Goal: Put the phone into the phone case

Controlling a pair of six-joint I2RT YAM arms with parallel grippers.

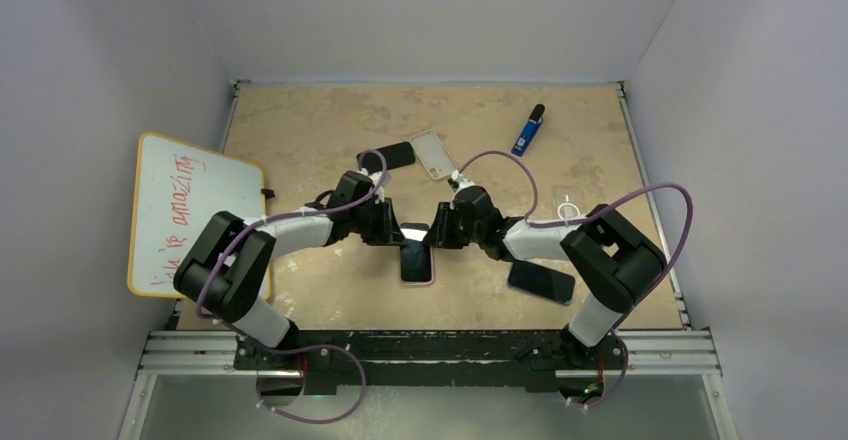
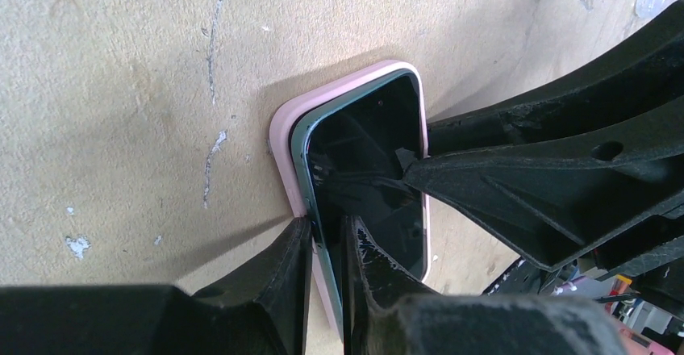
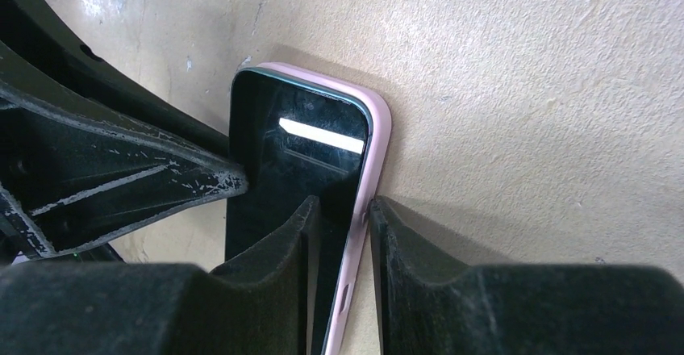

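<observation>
A black phone lies screen up in a pink phone case at the table's middle. In the left wrist view the phone has its teal left edge standing slightly above the case rim. My left gripper is closed over that left edge, one finger on the screen and one outside the case. My right gripper is closed over the right edge, pinching the pink case wall and the phone. Both grippers meet at the phone's far end.
A whiteboard leans at the left. A clear case and a black phone lie behind the arms. A blue device lies at the back right. Another dark phone lies by the right arm.
</observation>
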